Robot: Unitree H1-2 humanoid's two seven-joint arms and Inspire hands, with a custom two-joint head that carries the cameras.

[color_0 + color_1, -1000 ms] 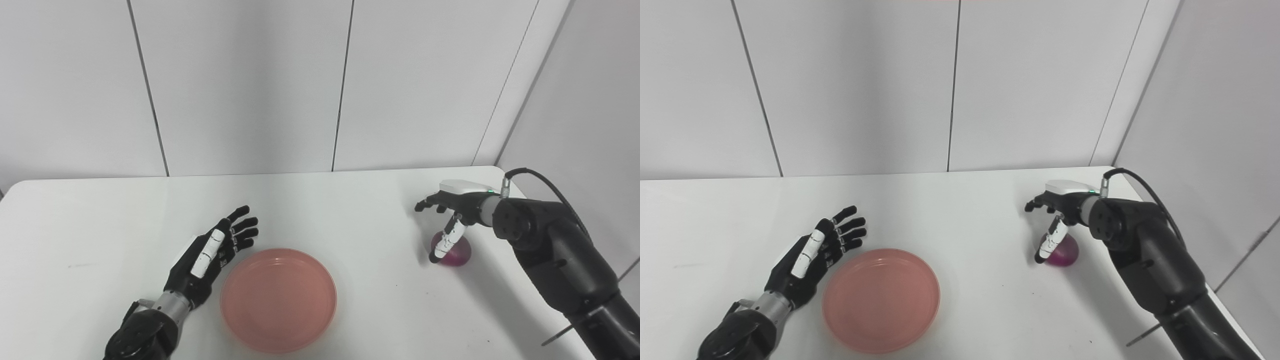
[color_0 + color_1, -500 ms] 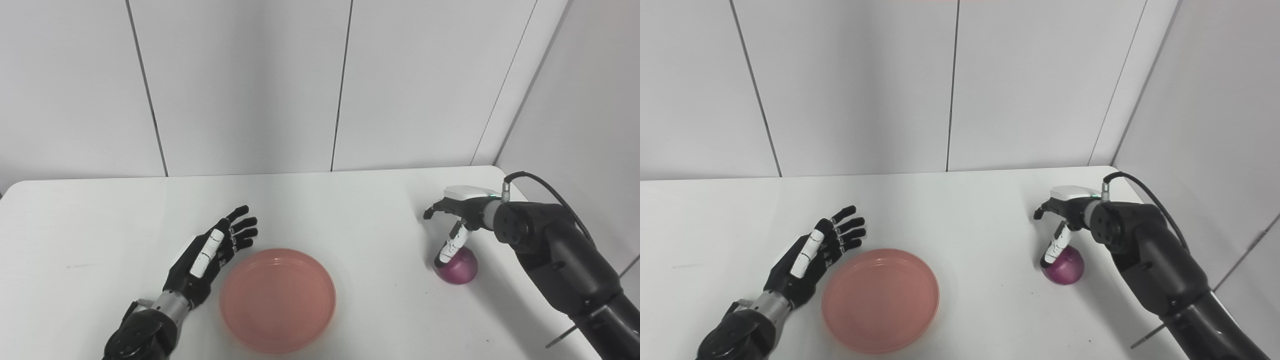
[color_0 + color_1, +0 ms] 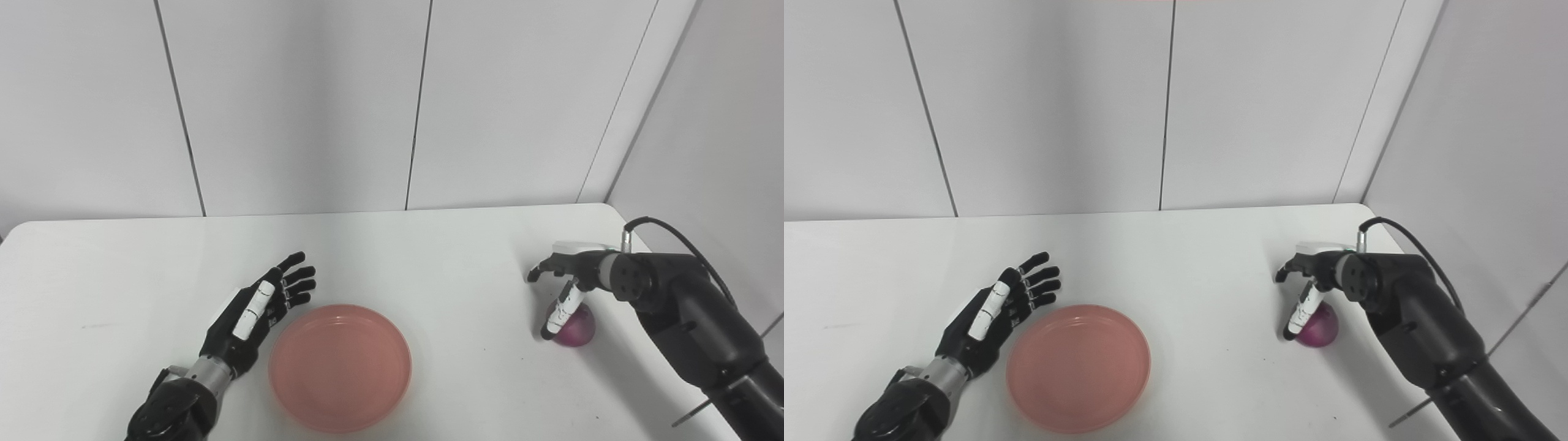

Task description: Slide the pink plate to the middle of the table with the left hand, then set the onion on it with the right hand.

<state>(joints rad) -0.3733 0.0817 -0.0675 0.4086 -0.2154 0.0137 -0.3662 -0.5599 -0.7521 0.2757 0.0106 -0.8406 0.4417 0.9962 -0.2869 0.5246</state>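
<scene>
Onion half hidden behind right hand

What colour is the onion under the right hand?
The onion is purple-red; it shows best in the left eye view, partly behind the right hand.

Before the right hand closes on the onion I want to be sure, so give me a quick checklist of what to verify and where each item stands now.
1. Pink plate near the table's middle: ok.
2. Plate holds nothing: ok.
3. Left hand open, beside the plate, not on it: ok.
4. Right hand over the onion, fingers spread: ok.
5. Onion gripped and lifted: not ok, it sits on the table.
6. Fingers reach behind the onion: cannot tell.
</scene>
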